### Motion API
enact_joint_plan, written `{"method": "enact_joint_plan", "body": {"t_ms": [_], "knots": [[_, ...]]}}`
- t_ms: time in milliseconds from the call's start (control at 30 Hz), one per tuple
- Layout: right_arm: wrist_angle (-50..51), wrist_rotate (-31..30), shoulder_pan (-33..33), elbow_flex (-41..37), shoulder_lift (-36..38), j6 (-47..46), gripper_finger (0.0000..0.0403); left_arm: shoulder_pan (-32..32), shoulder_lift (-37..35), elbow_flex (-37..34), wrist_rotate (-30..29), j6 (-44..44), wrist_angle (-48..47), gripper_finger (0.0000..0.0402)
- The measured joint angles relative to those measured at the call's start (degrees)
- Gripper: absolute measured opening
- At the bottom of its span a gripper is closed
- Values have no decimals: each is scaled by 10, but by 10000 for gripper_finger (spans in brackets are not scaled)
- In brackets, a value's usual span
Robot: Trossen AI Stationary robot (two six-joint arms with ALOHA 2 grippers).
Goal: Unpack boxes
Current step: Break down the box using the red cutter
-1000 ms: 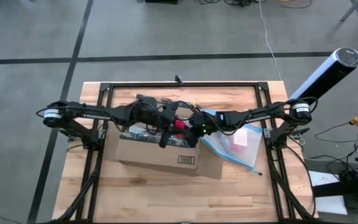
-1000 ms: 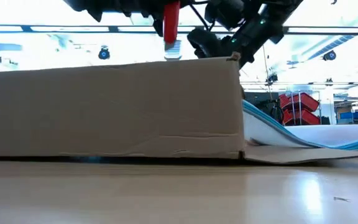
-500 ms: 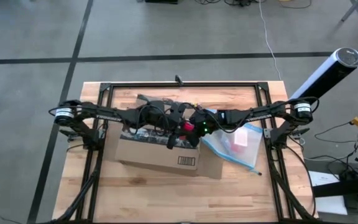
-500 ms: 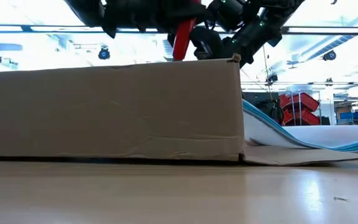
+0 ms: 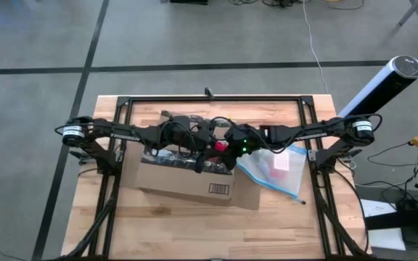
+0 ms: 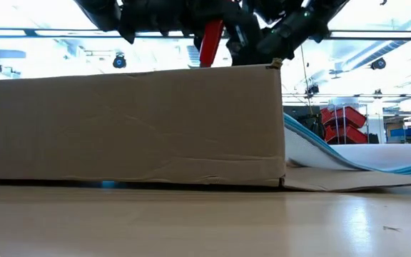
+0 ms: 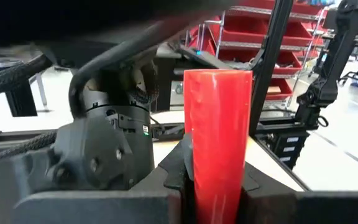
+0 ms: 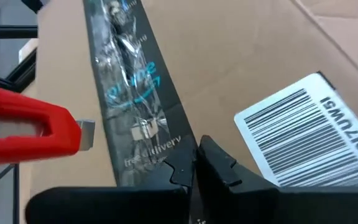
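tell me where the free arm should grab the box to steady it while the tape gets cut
Best guess: the box's open right end, from the pouch side. It lies long and flat, and the left tool, holding the red cutter, crowds the taped top. The right tool sits shut above that end.

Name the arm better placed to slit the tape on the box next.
Left. Its gripper already clamps the red cutter, blade end beside the tape strip on the box. The right gripper holds nothing, jaws together over the box top.
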State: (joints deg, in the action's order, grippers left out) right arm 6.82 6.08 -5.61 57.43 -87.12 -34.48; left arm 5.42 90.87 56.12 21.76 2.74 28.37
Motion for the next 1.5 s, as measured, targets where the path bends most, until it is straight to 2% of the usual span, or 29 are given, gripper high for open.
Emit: {"method": "enact_joint_plan", "body": {"t_ms": [333, 500, 633, 767, 867, 1000, 1500], "knots": [[91, -14, -1, 3, 92, 10, 0, 0, -8, -5, 5, 8, -15, 31], [123, -19, 26, 4, 154, 17, 0, 0, -7, -5, 4, 10, -15, 31], [147, -99, 85, -17, 175, 12, 0, 0, -9, -3, 1, 10, -2, 31], [81, -201, 153, -66, 196, -36, 0, 1, -8, -3, -7, 6, -3, 31], [7, -234, 189, -117, 193, -69, 0, 1, -8, 1, -15, -7, 1, 31], [-97, -241, 208, -162, 176, -92, 0, 4, -8, 3, -18, -12, 1, 31], [-203, -221, 210, -171, 45, -116, 0, 2, 0, 3, -15, 12, 1, 31]]}}
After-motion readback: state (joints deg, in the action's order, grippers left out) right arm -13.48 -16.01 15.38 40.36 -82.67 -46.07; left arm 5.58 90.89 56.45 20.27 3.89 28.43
